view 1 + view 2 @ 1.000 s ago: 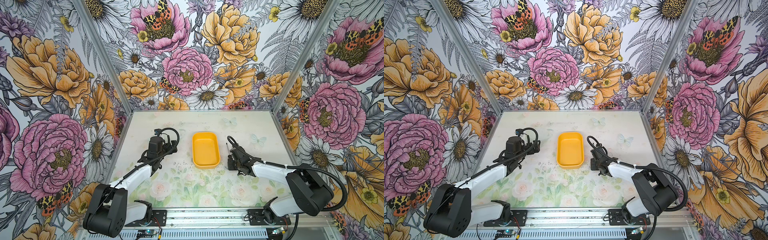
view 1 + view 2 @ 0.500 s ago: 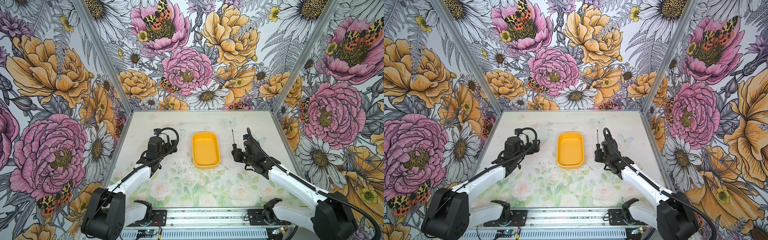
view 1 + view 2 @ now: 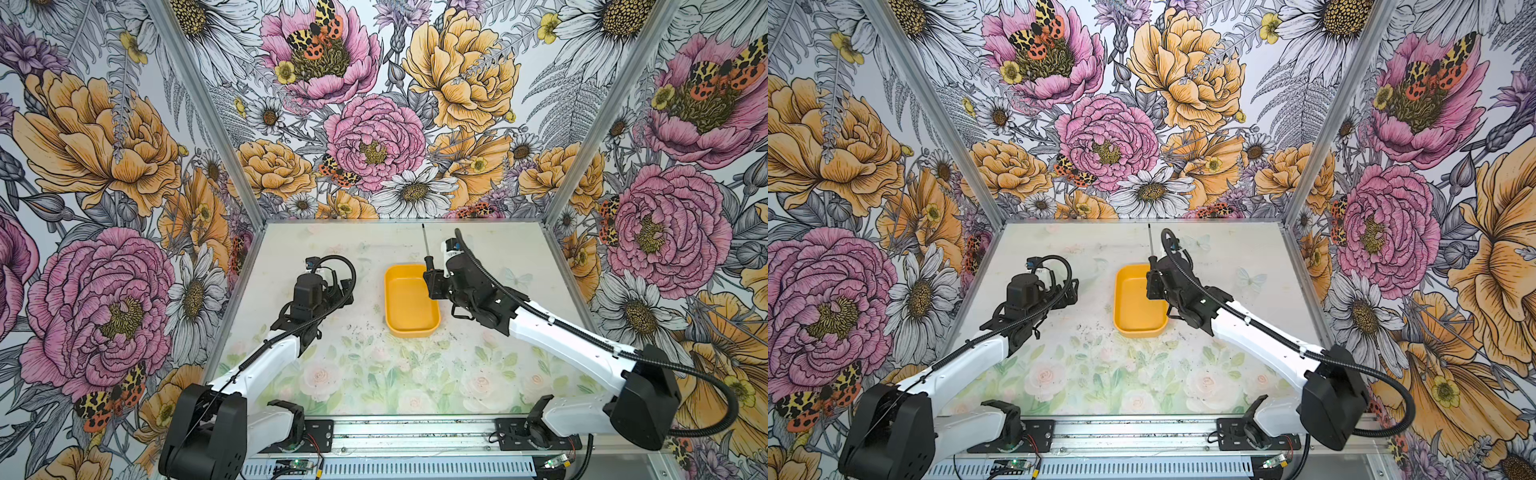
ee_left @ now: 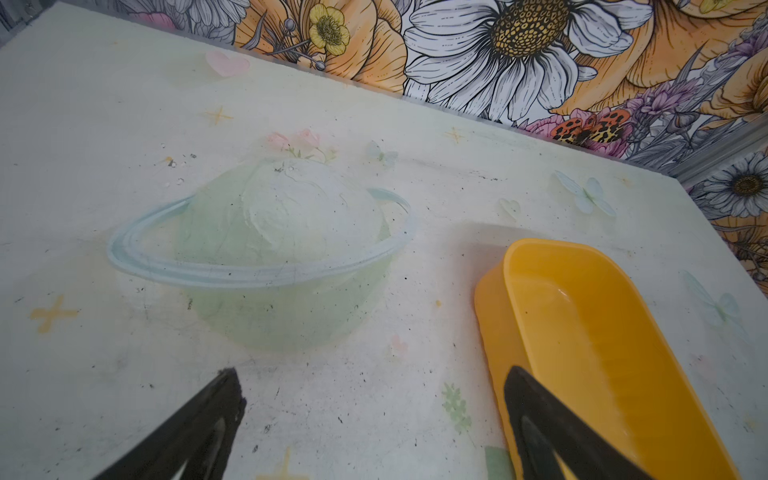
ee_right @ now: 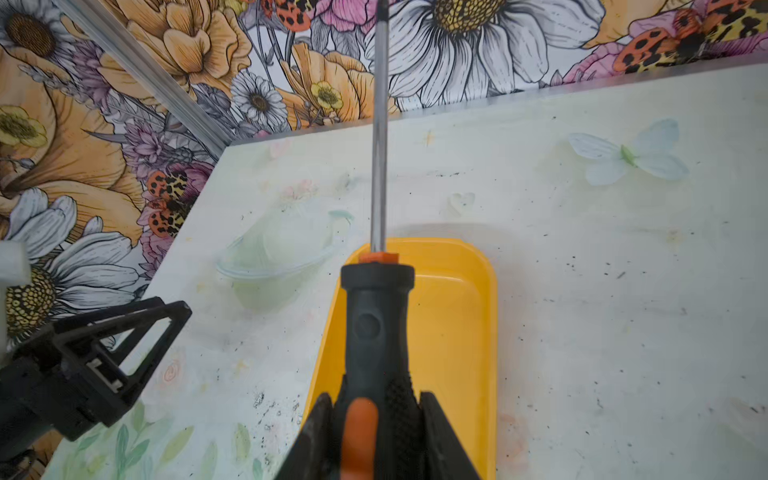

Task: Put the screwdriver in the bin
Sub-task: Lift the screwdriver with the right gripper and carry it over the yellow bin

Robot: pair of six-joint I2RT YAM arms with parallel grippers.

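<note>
Right wrist view only: right claw (image 5: 376, 401) gripping screwdriver (image 5: 376, 328) handle.

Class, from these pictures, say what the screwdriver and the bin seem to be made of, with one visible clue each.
The screwdriver: shaft looks like polished metal, silvery with a gleam; handle seems matte black rubbery plastic, knurled, with orange inserts. The bin: probably glossy moulded plastic, uniform yellow-orange with soft highlights.
</note>
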